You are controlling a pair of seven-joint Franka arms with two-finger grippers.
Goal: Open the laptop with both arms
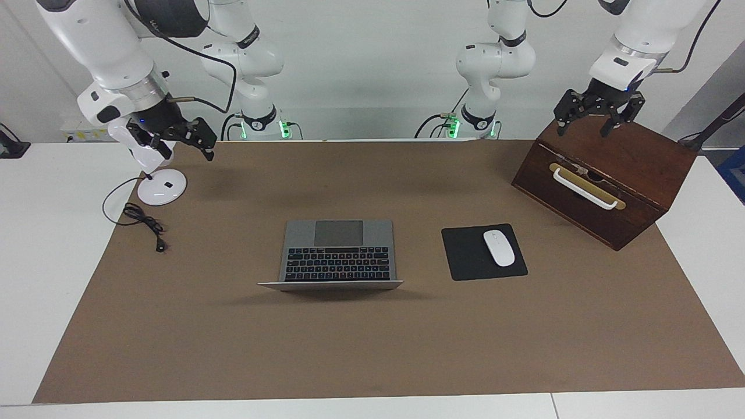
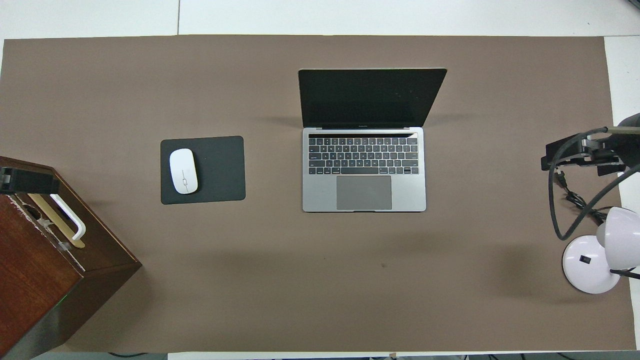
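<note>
The silver-grey laptop stands open on the brown mat in the middle of the table. Its black keys and grey trackpad show, and its lid is raised with the dark screen turned toward the robots. It also shows in the overhead view. My left gripper hangs open and empty over the wooden box, far from the laptop; the overhead view shows it over the box too. My right gripper hangs open and empty beside the white lamp, at the right arm's end. Neither gripper touches the laptop.
A dark wooden box with a white handle sits at the left arm's end. A black mouse pad with a white mouse lies beside the laptop. A white desk lamp and its black cable sit at the right arm's end.
</note>
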